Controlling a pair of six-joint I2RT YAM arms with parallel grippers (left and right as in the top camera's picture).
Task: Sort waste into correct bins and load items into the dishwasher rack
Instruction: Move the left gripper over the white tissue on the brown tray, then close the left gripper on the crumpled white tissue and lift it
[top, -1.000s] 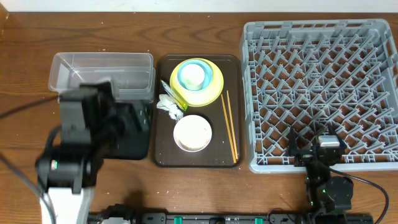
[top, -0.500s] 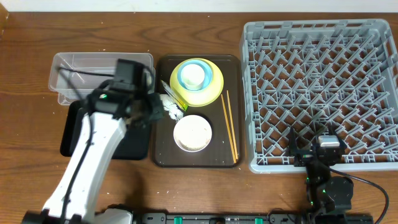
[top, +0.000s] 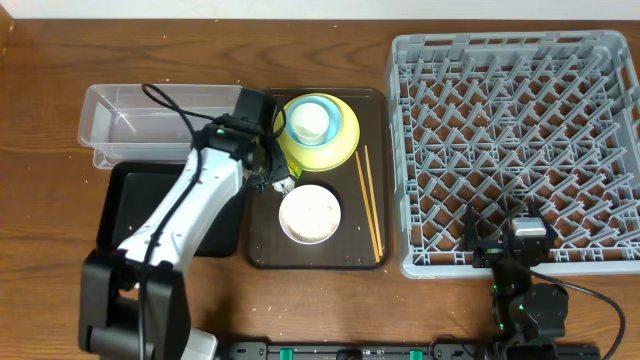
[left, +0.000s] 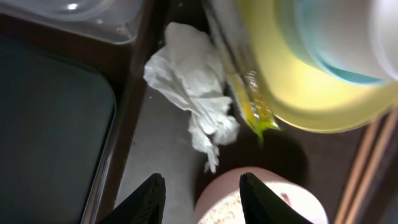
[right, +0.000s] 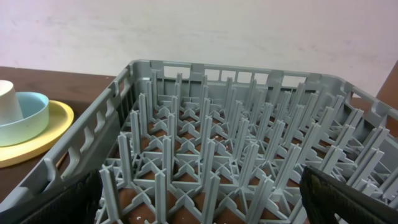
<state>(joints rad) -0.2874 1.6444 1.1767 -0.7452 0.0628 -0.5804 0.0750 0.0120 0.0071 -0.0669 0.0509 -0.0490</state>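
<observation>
A: Left gripper (left: 202, 200), state?
B: Jaws parted, nothing between them. The fingertips (left: 152, 198) hang over the left side of the brown serving tray (top: 262, 245), pointing down at its floor.

A: Crumpled napkin (left: 189, 87), position?
B: On the serving tray floor close to the tray's left wall, just ahead of the fingertips and not touched by them. The snack wrapper (left: 252, 102) lies just beside it, running along the rim of the yellow plate (left: 311, 99). Cannot tell whether it is tucked under the rim.

A: Dishes?
B: The light blue bowl (top: 340, 112) sits on the yellow plate at the back of the serving tray, with the small white cup (top: 310, 122) inside it. The white bowl (top: 310, 213) stands nearer the front, apart from the plate. The chopsticks (top: 370, 200) lie side by side along the tray's right side.

A: Bins?
B: The clear tub (top: 150, 110) is at the back left. The black tray (top: 120, 195) is directly in front of it. Both are left of the serving tray.

A: Right gripper (right: 202, 198)?
B: Fingers spread wide, holding nothing. It sits at the near edge of the dishwasher rack (top: 520, 130), facing in over the pegs. The rack stands right of the serving tray.
</observation>
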